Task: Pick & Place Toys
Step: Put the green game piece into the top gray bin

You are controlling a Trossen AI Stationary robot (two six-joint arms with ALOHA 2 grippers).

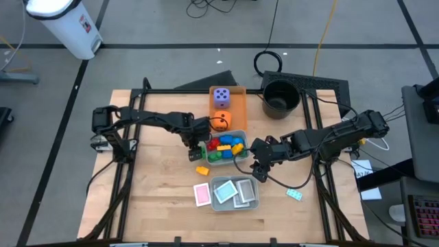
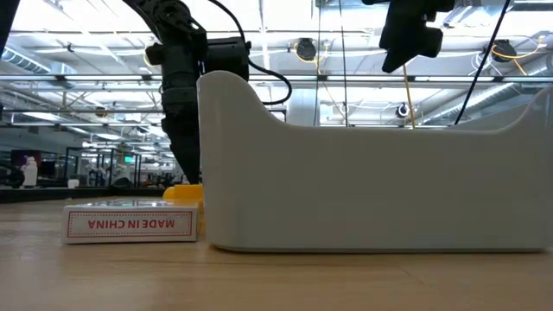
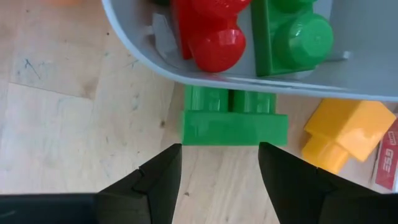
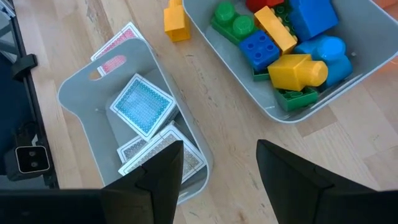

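A loose green brick [image 3: 233,118] lies on the table against the outer wall of the grey brick tray [image 3: 143,46]; it also shows in the high view [image 1: 195,155]. My left gripper [image 3: 217,165] is open just short of this brick, one finger toward each of its ends, touching nothing. A yellow brick [image 3: 348,134] lies on the table beside it. My right gripper [image 4: 217,165] is open and empty above the table between the brick tray [image 4: 273,109] and the card tray [image 4: 74,93]. The purple die [image 1: 221,97] and the orange die [image 1: 219,121] sit on the flat orange tray [image 1: 238,92].
The brick tray holds red, green, blue and yellow bricks [image 4: 286,37]. The card tray holds teal and white cards [image 4: 142,102]. A pink card [image 1: 202,195] lies left of it, a teal brick [image 1: 295,195] right of it. A black pot [image 1: 280,97] stands at the back.
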